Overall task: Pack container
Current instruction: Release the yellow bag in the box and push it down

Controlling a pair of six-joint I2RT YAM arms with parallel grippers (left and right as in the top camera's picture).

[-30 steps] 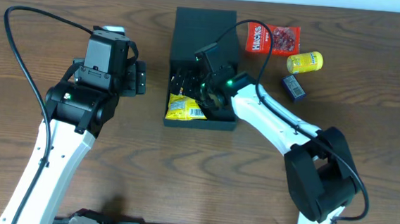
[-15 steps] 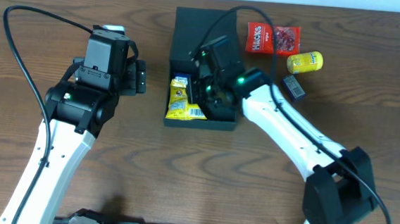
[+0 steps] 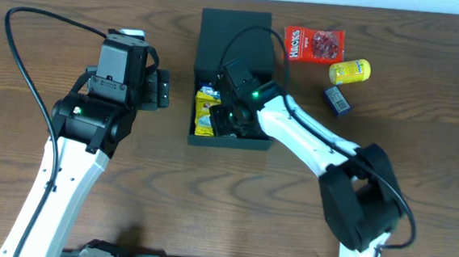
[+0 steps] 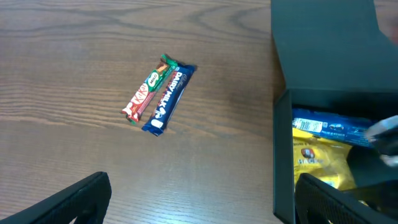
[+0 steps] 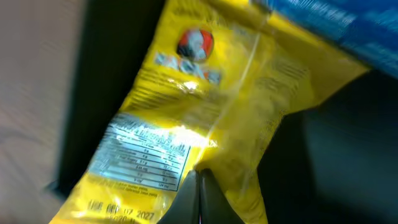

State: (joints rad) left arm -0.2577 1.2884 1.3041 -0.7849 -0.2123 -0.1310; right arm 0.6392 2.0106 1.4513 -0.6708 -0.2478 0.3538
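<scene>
The dark container (image 3: 228,141) stands open at the table's middle, its lid (image 3: 235,32) folded back. Inside at the left lie a yellow snack packet (image 3: 206,111) and a blue packet (image 3: 209,90). My right gripper (image 3: 227,122) reaches into the box. In the right wrist view its shut fingers (image 5: 199,180) press their tips against the crumpled yellow packet (image 5: 186,106), with nothing seen between them. My left gripper (image 3: 161,90) hovers open left of the box. In the left wrist view the container is off to the right.
A KitKat bar (image 4: 148,90) and a Dairy Milk bar (image 4: 169,98) lie side by side on the wood left of the box. Right of the lid sit a red packet (image 3: 313,45), a yellow can (image 3: 350,70) and a small dark blue packet (image 3: 337,99).
My right gripper has shut and shifted toward me inside the box. The yellow packet has been pushed left and bunched narrower. The left arm has not moved.
</scene>
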